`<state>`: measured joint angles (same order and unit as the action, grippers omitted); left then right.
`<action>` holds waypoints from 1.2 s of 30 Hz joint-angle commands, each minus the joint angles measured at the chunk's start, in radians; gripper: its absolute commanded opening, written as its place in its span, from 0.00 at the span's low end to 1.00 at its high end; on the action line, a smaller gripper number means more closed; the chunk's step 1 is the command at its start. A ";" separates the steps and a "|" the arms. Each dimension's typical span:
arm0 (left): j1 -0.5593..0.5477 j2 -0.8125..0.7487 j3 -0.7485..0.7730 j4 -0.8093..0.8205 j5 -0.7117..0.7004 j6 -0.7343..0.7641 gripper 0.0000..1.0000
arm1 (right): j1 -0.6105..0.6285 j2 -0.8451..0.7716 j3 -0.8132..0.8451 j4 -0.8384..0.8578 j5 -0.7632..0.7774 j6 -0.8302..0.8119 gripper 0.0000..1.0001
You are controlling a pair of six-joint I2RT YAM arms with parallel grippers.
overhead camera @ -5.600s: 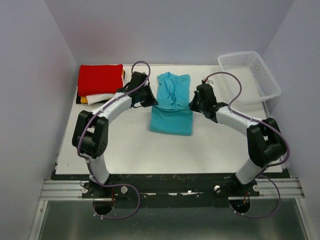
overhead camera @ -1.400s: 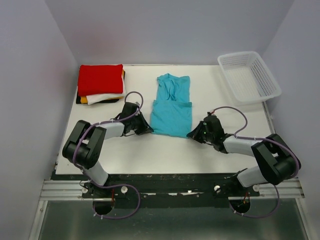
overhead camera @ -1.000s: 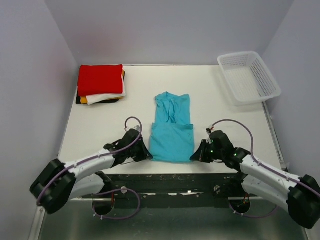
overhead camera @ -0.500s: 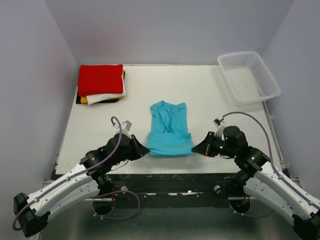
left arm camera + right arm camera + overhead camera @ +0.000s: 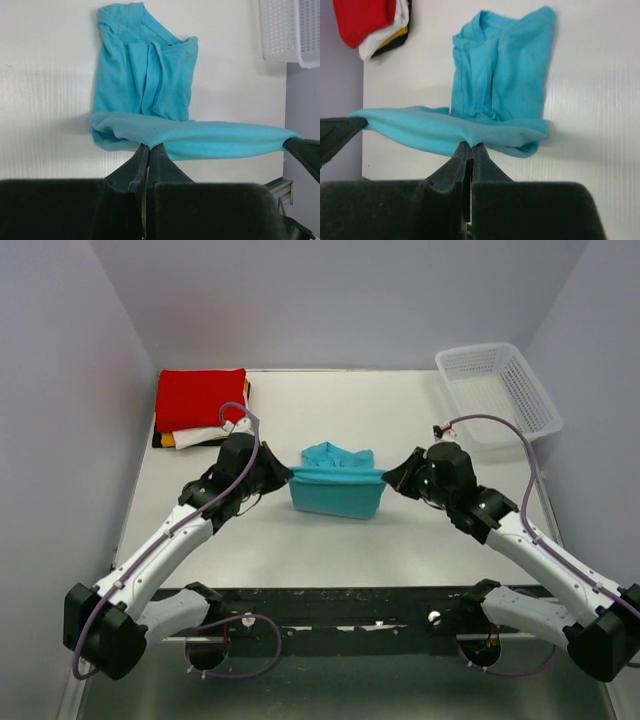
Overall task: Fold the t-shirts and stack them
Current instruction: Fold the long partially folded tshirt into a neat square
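The turquoise-blue t-shirt (image 5: pixel 337 486) lies mid-table, its near hem lifted and stretched taut between both grippers, folding toward the collar. My left gripper (image 5: pixel 289 476) is shut on the hem's left corner; in the left wrist view the gripper (image 5: pixel 148 146) pinches the shirt (image 5: pixel 145 85). My right gripper (image 5: pixel 386 478) is shut on the right corner; in the right wrist view the gripper (image 5: pixel 471 145) pinches the shirt (image 5: pixel 505 70). The stack of folded t-shirts (image 5: pixel 200 400), red on top of white, yellow-orange and black, sits at the back left and shows in the right wrist view (image 5: pixel 365 20).
A white plastic mesh basket (image 5: pixel 497 392) stands at the back right, also in the left wrist view (image 5: pixel 287 30). The white table (image 5: pixel 330 550) ends at a dark front rail near the arm bases.
Both grippers dragged the shirt toward the near edge, then lifted its hem and carried it back toward the far side, doubling the shirt over itself.
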<state>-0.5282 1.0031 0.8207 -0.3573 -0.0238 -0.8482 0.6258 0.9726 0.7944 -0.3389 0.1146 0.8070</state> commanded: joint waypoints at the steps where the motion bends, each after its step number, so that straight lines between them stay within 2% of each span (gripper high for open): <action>1: 0.078 0.134 0.140 0.019 0.078 0.097 0.00 | -0.094 0.102 0.086 0.080 0.043 -0.061 0.01; 5: 0.136 0.261 0.236 0.011 0.145 0.128 0.00 | -0.176 0.228 0.147 0.123 -0.011 -0.093 0.01; 16: 0.237 0.591 0.480 -0.059 0.221 0.167 0.00 | -0.323 0.539 0.284 0.216 -0.178 -0.132 0.01; 24: 0.266 0.844 0.666 -0.095 0.282 0.187 0.00 | -0.366 0.800 0.373 0.324 -0.216 -0.117 0.03; 25: 0.269 0.878 0.703 -0.105 0.290 0.190 0.03 | -0.370 0.835 0.386 0.343 -0.223 -0.121 0.07; 26: 0.273 0.918 0.736 -0.118 0.298 0.195 0.12 | -0.377 0.864 0.411 0.365 -0.232 -0.128 0.12; 27: 0.276 0.950 0.779 -0.135 0.298 0.195 0.36 | -0.380 0.903 0.443 0.367 -0.237 -0.136 0.18; 29: 0.287 1.012 0.866 -0.187 0.323 0.204 0.58 | -0.383 0.961 0.513 0.343 -0.240 -0.147 0.51; 30: 0.294 1.032 0.899 -0.207 0.349 0.207 0.94 | -0.383 0.980 0.546 0.313 -0.249 -0.166 0.75; 31: 0.298 1.039 0.925 -0.224 0.363 0.208 0.98 | -0.382 0.985 0.576 0.291 -0.261 -0.187 0.97; 34: 0.295 0.979 0.884 -0.179 0.394 0.202 0.98 | -0.383 0.931 0.567 0.287 -0.294 -0.200 1.00; 36: 0.288 0.925 0.813 -0.115 0.443 0.193 0.99 | -0.381 0.868 0.477 0.375 -0.364 -0.179 1.00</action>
<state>-0.2348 2.0438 1.6966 -0.5220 0.3099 -0.6613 0.2443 1.9434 1.3327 -0.0494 -0.1440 0.6441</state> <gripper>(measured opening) 0.981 0.997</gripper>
